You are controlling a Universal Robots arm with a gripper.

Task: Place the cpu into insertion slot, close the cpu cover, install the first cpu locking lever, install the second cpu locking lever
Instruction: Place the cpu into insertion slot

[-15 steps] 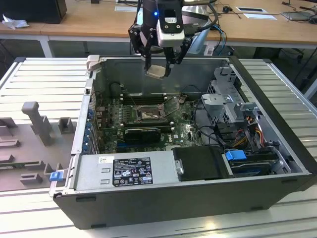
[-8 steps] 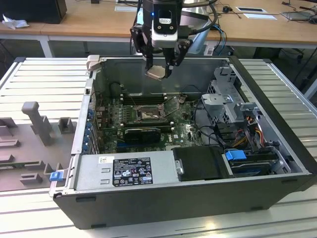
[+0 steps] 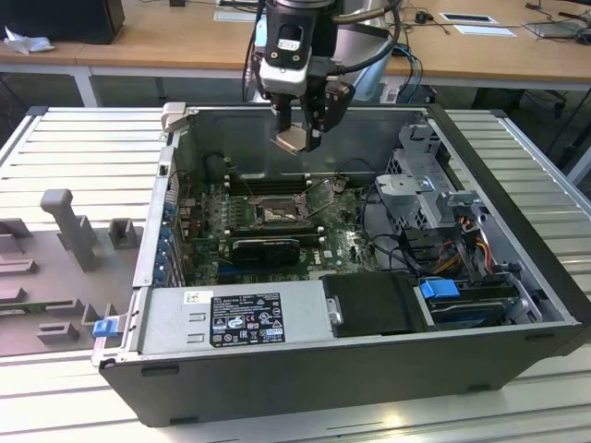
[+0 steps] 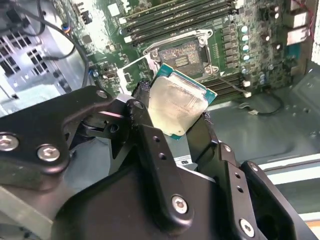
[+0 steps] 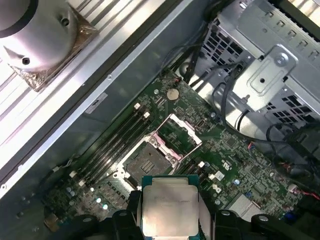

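Note:
My gripper [image 3: 297, 129] hangs above the open computer case [image 3: 517, 268], shut on the cpu [image 3: 290, 140], a pale silver square chip with a green edge. In both wrist views the cpu [image 4: 177, 105] [image 5: 170, 205] sits clamped between the black fingers, tilted, well above the green board. Below it lies the insertion slot [image 3: 272, 213] [image 4: 182, 52] [image 5: 148, 162], dark, bare and metal-rimmed. The cpu cover [image 3: 322, 193] [image 4: 134, 69] [image 5: 179, 134] stands swung up, open beside the slot.
Long black memory slots [image 3: 268, 181] run behind the socket. A silver drive cage [image 3: 420, 185] and cables [image 3: 406, 235] fill the exterior view's right. A labelled power supply [image 3: 245, 318] lies along the near wall. Grey fixtures [image 3: 69, 221] stand outside the case.

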